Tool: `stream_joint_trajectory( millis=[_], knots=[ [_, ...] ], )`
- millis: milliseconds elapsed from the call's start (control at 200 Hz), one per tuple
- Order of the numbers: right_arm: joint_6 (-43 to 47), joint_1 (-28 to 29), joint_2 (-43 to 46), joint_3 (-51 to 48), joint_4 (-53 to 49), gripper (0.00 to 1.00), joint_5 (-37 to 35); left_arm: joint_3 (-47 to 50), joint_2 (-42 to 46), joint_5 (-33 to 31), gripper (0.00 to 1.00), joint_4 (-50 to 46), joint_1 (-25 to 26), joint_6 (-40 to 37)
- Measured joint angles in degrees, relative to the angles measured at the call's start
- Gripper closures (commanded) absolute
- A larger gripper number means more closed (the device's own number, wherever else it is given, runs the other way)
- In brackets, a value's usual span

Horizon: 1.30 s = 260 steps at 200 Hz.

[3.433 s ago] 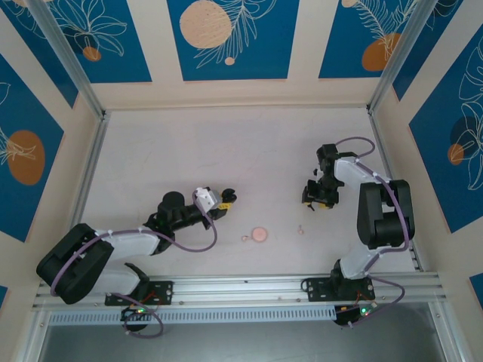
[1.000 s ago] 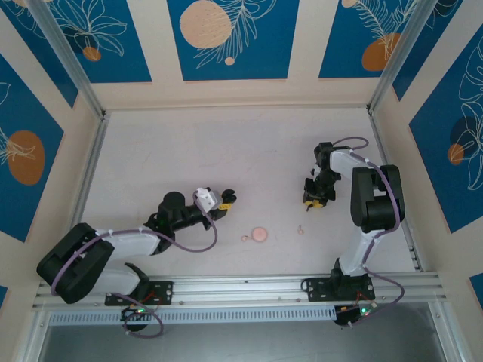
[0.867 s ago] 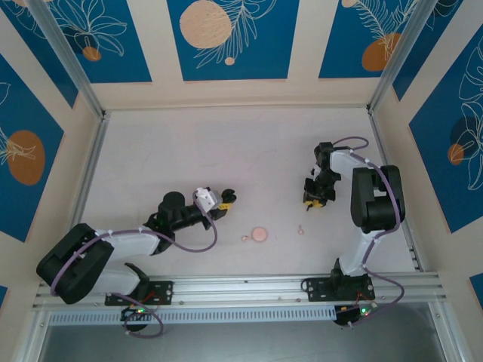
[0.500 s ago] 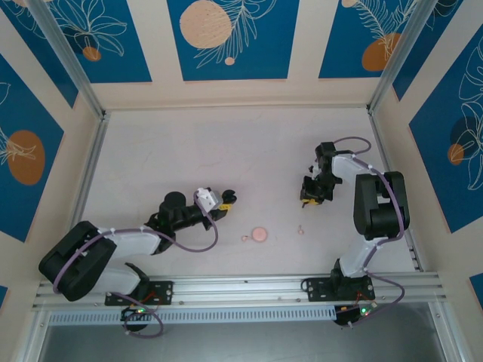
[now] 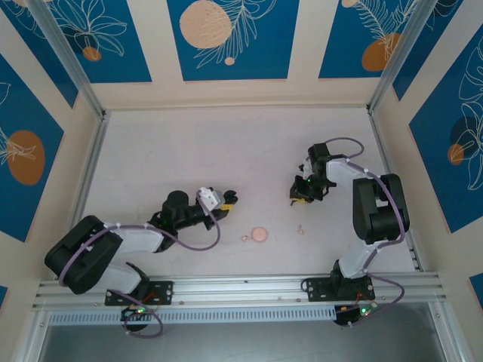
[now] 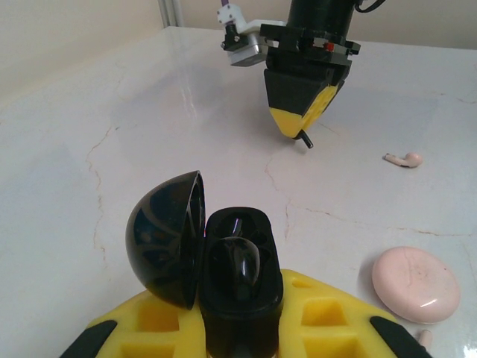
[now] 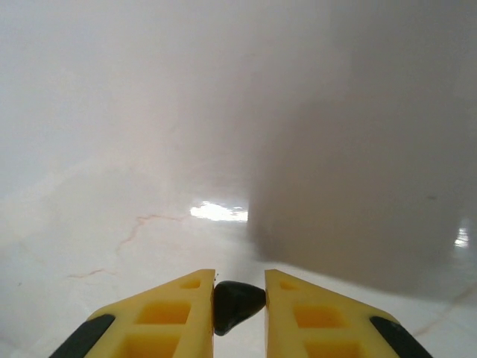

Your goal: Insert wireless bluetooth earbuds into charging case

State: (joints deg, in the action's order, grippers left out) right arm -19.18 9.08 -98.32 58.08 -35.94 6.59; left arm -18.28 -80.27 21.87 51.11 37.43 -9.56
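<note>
Right gripper (image 7: pixel 239 287) pinches a black earbud (image 7: pixel 235 307). Left gripper (image 6: pixel 240 317) clamps the black case (image 6: pixel 237 257), lid open, one bud seemingly seated inside. Pink earbud (image 6: pixel 403 159) and pink case (image 6: pixel 415 285) lie untouched on the table (image 6: pixel 112 149); most work remains.

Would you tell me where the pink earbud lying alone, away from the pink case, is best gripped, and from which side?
Probably from straight above, jaws closing across the rounded head of the pink earbud. It lies flat on its side on the table, so a sideways approach would likely just push it, and the head is its thickest part.
</note>
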Motion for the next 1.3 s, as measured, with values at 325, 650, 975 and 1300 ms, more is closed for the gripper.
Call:
stream_joint_trajectory(
  millis=[325, 650, 975, 1300],
  knots=[
    [-3.06, 5.51, 5.03, -3.69, 8.28, 0.80, 1.38, -0.11, -6.36, 0.20, 0.92, 6.19, 0.00, 1.07],
    [-6.60, 10.73, 12.83, -9.88, 19.58, 0.80, 2.12, -0.11, -11.98, 0.20, 0.92, 13.18, 0.00, 3.30],
    [-8.96, 17.55, 16.94, -13.64, 31.80, 0.80, 3.96, -0.11, -15.87, 0.20, 0.92, 18.97, 0.00, 5.22],
    [-8.90, 24.41, 20.28, -15.19, 40.11, 0.80, 2.84, -0.11, -17.25, 0.20, 0.92, 22.32, 0.00, 6.51]
  ],
)
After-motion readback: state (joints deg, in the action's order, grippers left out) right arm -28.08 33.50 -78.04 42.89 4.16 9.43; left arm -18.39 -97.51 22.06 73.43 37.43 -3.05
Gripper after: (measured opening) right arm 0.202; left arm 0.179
